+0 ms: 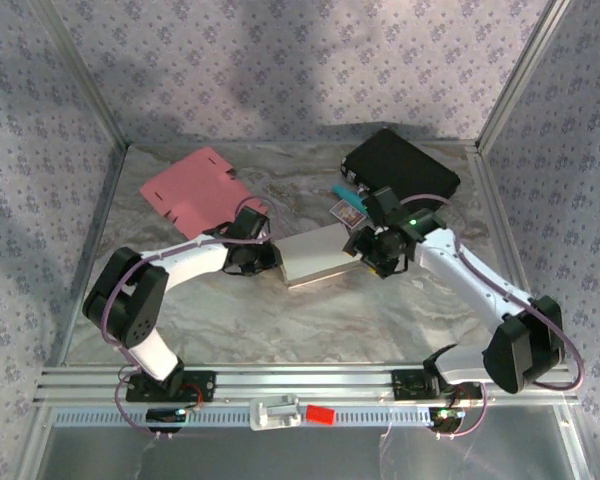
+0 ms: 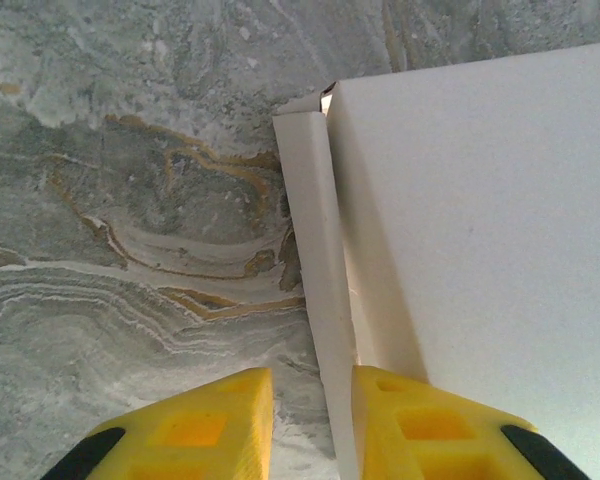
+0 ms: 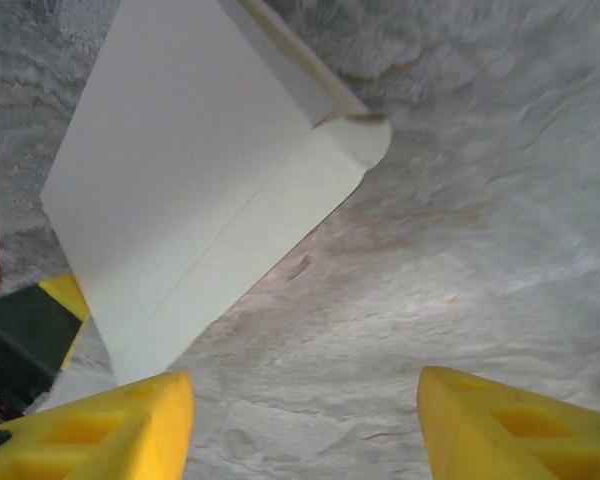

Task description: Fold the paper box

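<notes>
The white paper box (image 1: 320,258) lies in the middle of the marble table, partly folded. My left gripper (image 1: 263,256) is at its left end. In the left wrist view the jaws (image 2: 313,385) stand slightly apart around a raised side flap (image 2: 315,230); the flap rests against the right finger (image 2: 420,425), with a gap to the left finger. My right gripper (image 1: 377,250) is at the box's right end. In the right wrist view it (image 3: 305,385) is wide open over bare table, and the box's rounded flap (image 3: 260,230) lies ahead to the left, untouched.
A flat pink cardboard cutout (image 1: 195,195) lies at the back left. A black case (image 1: 400,165) sits at the back right, with a small colourful item (image 1: 348,207) in front of it. Patterned walls enclose the table on three sides.
</notes>
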